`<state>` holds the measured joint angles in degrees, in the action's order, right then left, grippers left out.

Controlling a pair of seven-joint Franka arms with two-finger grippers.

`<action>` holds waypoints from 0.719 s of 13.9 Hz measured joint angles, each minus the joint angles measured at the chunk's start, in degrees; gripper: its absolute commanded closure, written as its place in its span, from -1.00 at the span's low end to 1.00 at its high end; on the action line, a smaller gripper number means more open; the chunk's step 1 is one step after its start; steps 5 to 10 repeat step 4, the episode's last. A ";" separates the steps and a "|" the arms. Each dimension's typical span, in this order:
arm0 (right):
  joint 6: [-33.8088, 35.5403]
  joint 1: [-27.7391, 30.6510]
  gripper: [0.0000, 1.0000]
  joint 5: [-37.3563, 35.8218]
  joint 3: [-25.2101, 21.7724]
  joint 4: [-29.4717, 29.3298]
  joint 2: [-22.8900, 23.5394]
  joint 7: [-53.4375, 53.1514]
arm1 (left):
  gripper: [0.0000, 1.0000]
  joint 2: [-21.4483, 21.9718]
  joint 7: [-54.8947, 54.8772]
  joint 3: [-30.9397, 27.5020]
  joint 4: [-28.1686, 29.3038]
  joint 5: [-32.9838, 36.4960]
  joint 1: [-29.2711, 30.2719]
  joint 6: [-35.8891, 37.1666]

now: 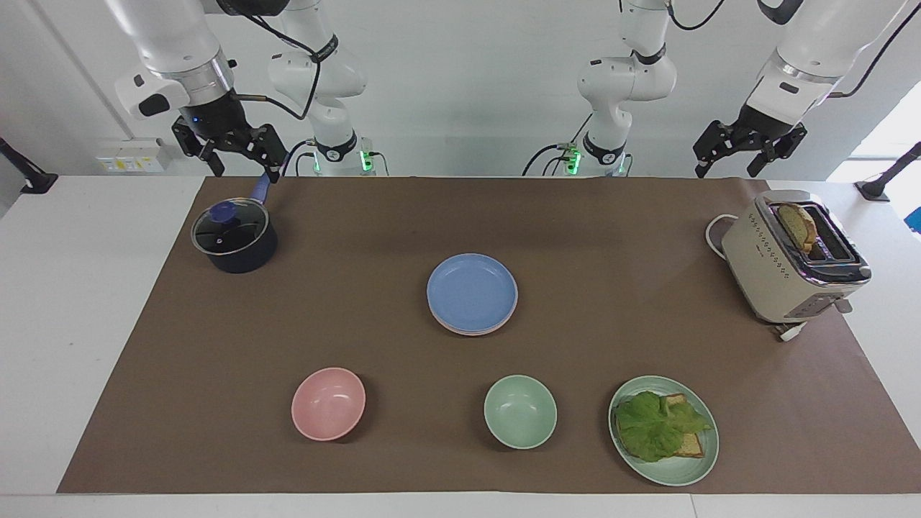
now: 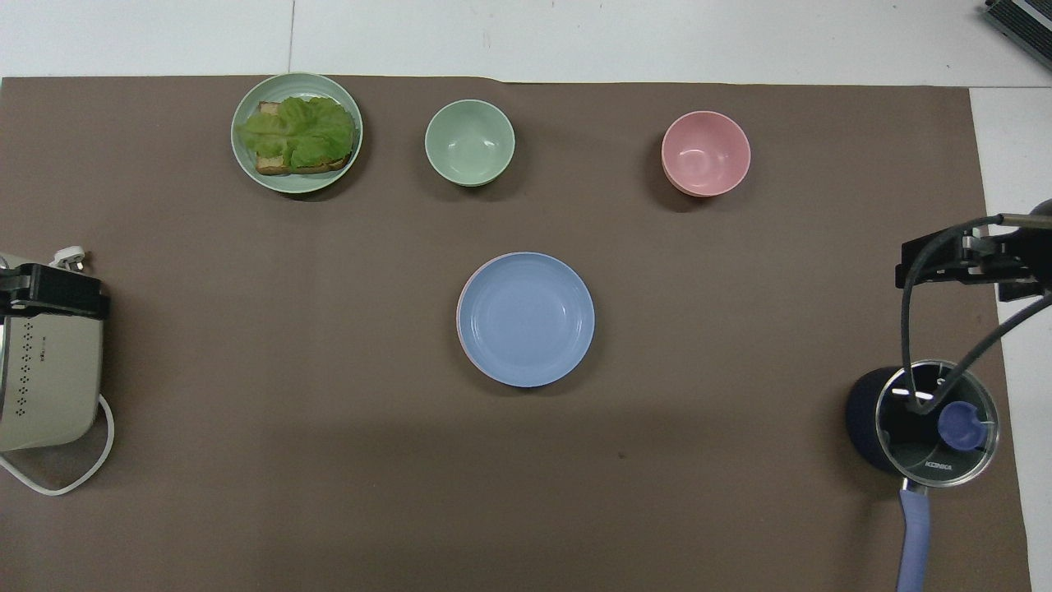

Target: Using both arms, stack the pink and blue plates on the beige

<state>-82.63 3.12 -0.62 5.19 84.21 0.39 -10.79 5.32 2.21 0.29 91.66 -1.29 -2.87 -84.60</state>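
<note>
A: Stack of plates at mid-bench: blue plate (image 1: 472,291) on top, pink plate (image 1: 460,329) showing only as a thin rim beneath. Beige plate hidden, if present at all; impossible to tell.

B: Step in hand?

A: Stacking apparently done, judging by how things lie. Nothing left to carry. Next move probably just parking both arms clear of the bench.

B: And each claw?

A: Right claw (image 1: 230,147) raised near a lidded dark pot (image 1: 234,237) at the right arm's end of the bench. Fingers apart, gripping nothing, touching nothing. Left claw (image 1: 748,147) waiting in the air near a cream toaster (image 1: 791,259), fingers likewise apart and empty.

B: Anything else around?

A: Farther from the robots than the stack: pink bowl (image 1: 328,403), green bowl (image 1: 519,411), green plate (image 1: 694,467) with toast and lettuce. All well apart from the stack.
</note>
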 measured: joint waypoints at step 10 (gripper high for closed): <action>0.12 0.17 -1.00 0.00 0.00 0.02 0.00 0.00 | -1.00 -0.56 -0.01 0.00 0.01 0.00 0.00 0.13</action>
